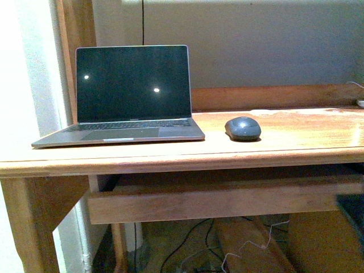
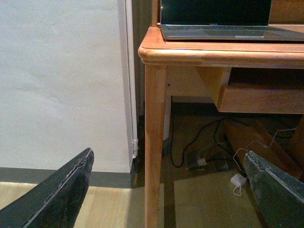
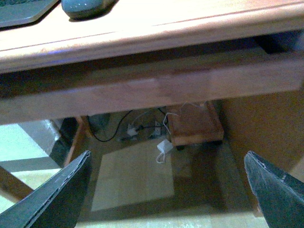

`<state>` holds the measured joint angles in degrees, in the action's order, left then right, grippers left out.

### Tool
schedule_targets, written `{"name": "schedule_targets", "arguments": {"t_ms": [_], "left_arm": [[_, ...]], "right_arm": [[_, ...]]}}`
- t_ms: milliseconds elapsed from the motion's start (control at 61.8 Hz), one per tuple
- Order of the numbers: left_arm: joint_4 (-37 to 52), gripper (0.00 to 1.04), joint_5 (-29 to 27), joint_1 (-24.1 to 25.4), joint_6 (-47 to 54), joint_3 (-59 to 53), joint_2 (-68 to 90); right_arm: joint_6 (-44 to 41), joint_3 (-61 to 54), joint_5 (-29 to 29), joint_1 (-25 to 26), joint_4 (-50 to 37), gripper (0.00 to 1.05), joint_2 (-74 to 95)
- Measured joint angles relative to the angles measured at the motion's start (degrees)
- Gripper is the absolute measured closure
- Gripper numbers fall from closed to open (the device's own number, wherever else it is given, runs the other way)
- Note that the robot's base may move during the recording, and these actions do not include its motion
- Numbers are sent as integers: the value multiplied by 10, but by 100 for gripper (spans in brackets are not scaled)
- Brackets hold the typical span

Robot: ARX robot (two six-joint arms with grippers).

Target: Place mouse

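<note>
The dark grey mouse point(image 1: 243, 128) rests on the wooden desk point(image 1: 296, 142), just right of the open laptop point(image 1: 128, 94). Its front part also shows at the edge of the right wrist view, as the mouse point(image 3: 85, 7) lying on the desk top. Only part of my right arm appears in the front view. My left gripper point(image 2: 168, 190) hangs open below desk height, near the desk's left leg point(image 2: 154, 142), with nothing between its fingers. My right gripper point(image 3: 166, 190) is open too, low in front of the desk, empty.
A drawer front point(image 1: 222, 199) runs under the desk top. Cables and a white charger point(image 3: 164, 147) lie on the floor beneath, beside a wooden block point(image 3: 194, 126). A white wall point(image 2: 61, 80) stands left of the desk. A small white object point(image 1: 360, 103) sits at the far right.
</note>
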<state>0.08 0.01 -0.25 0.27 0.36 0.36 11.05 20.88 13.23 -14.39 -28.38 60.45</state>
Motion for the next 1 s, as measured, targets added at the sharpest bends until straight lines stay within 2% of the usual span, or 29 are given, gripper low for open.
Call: {"name": "schedule_targets", "arguments": {"t_ms": [81, 210, 243, 291, 356, 372, 582, 760, 1003], "left_arm": [[0, 8, 0, 0, 0, 0, 0], [0, 8, 0, 0, 0, 0, 0], [0, 8, 0, 0, 0, 0, 0], [0, 8, 0, 0, 0, 0, 0], [0, 8, 0, 0, 0, 0, 0], [0, 8, 0, 0, 0, 0, 0], [0, 8, 0, 0, 0, 0, 0], [0, 8, 0, 0, 0, 0, 0], [0, 8, 0, 0, 0, 0, 0]], "right_arm": [[3, -68, -22, 25, 128, 7, -194], [15, -85, -38, 57, 297, 7, -425], [16, -88, -56, 74, 305, 8, -465], [-16, -87, -106, 112, 306, 16, -508], [-55, -96, -123, 135, 303, 26, -524], [-65, -106, -127, 139, 303, 31, -528], [-100, -150, -131, 142, 295, 72, -551], [-106, -165, -132, 142, 292, 103, -563], [-107, -180, -132, 143, 289, 102, -575]]}}
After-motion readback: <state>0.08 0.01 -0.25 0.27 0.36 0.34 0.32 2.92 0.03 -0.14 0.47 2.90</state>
